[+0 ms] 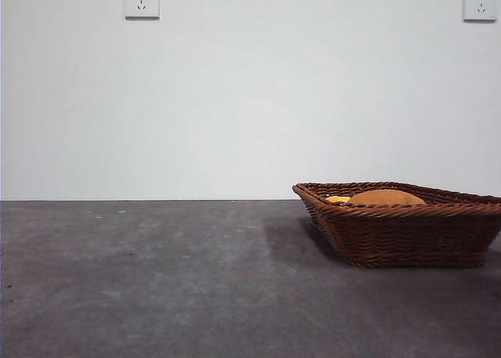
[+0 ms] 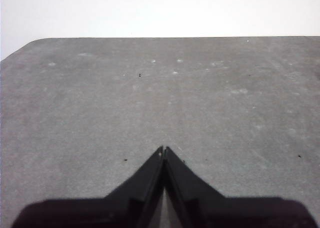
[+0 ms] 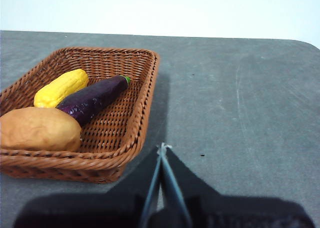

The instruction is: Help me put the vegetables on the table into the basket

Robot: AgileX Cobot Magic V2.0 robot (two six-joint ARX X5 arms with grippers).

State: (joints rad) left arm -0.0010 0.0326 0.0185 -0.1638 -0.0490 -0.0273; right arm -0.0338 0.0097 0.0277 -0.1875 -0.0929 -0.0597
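Both end effectors are clenched on nothing: the left end effector (image 2: 163, 149) hangs over bare bench with its jaws pressed tip to tip, and the right end effector (image 3: 162, 147) hangs just beside the basket's near corner, jaws likewise together. Neither touches any object, a posture consistent with arms drawn back after the work is done.

Bench (image 1: 156, 280): broad, dark grey, matte, faintly specked; no vegetable is visible on its surface in any view.

Basket (image 3: 145, 96): shallow brown wicker with flared sides, resting flat on the bench toward one side in the front view. Its low walls keep the contents together while leaving them visible from above.

Potato-like lump (image 3: 39, 129): the largest item, orange-brown, lying in the basket against its near wall and touching the purple piece.

Aubergine-like piece (image 3: 92, 98): dark purple with a small green stem end, lying diagonally across the basket floor.

Corn-like oblong (image 3: 61, 88): yellow, lying alongside the purple piece, toward the far side wall.

Judged from this arrangement, the task appears complete, with all three vegetables inside the basket.
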